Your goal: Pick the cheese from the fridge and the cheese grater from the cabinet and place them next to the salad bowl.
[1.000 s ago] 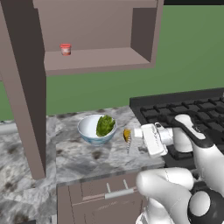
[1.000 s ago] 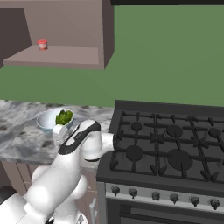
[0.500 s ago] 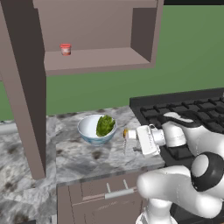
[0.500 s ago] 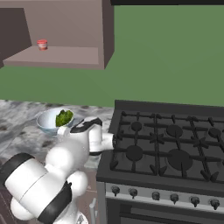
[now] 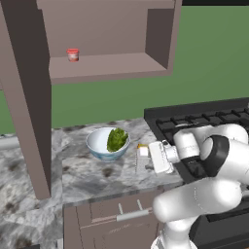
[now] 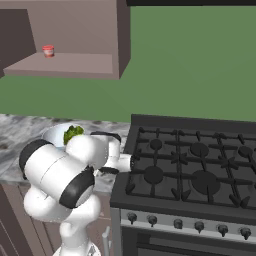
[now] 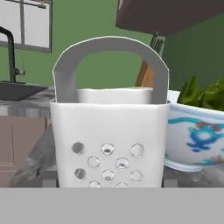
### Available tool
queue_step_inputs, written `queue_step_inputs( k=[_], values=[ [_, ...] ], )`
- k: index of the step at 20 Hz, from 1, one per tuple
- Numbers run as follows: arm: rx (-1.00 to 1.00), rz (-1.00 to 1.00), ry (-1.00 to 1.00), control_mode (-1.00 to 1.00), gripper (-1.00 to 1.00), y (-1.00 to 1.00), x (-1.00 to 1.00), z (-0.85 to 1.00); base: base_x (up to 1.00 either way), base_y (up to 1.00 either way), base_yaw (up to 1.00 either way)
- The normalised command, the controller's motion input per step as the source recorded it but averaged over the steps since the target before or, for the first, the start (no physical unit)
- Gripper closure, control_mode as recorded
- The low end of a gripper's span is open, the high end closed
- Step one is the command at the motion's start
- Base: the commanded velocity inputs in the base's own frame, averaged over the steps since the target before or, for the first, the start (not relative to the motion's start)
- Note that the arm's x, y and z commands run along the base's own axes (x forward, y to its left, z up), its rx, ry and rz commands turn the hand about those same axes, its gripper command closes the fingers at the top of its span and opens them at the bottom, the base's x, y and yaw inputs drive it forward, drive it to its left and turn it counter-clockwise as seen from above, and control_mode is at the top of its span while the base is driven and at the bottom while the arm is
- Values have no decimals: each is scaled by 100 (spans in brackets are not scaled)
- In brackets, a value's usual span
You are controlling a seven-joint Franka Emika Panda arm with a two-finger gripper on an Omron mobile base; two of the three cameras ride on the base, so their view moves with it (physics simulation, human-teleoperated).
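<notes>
Take the salad bowl (image 5: 107, 143) as your landmark: it sits on the marble counter (image 5: 87, 171), white with blue patterning and green leaves piled toward its stove side. Just beside it, on the side toward the stove (image 5: 204, 116), stands the cheese grater (image 7: 109, 131). In the hand view you see it upright and close up, its long axis vertical, the arched grey handle on top and a perforated white face turned toward your camera, with the bowl right next to it, nearly touching. From the left base view the grater (image 5: 141, 159) looks pale and thin between the bowl and your gripper (image 5: 154, 158), and a small yellow-orange bit, likely the cheese (image 5: 141, 145), shows at its far side, still close to the bowl; you cannot tell more of how it lies.

Your gripper is level with the grater and points at it from the stove side. The fingers stand wide apart; whether they touch the grater's sides you cannot tell.

Above and behind the bowl hangs the open brown cabinet (image 5: 107, 39), with a small red jar (image 5: 73, 54) on its shelf. The cabinet's open door (image 5: 26, 97) hangs down on the bowl's far side from the stove. Below the counter edge is a brown drawer (image 5: 116, 216) with a silver handle.
</notes>
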Motion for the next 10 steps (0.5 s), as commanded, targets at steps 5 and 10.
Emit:
queue_step_inputs(
  k=[5, 10],
  values=[
    [0, 0, 0, -100, 100, 0, 23, -24, 0, 0, 0],
    [0, 0, 0, -100, 100, 0, 24, -9, 0, 0, 0]
  ],
)
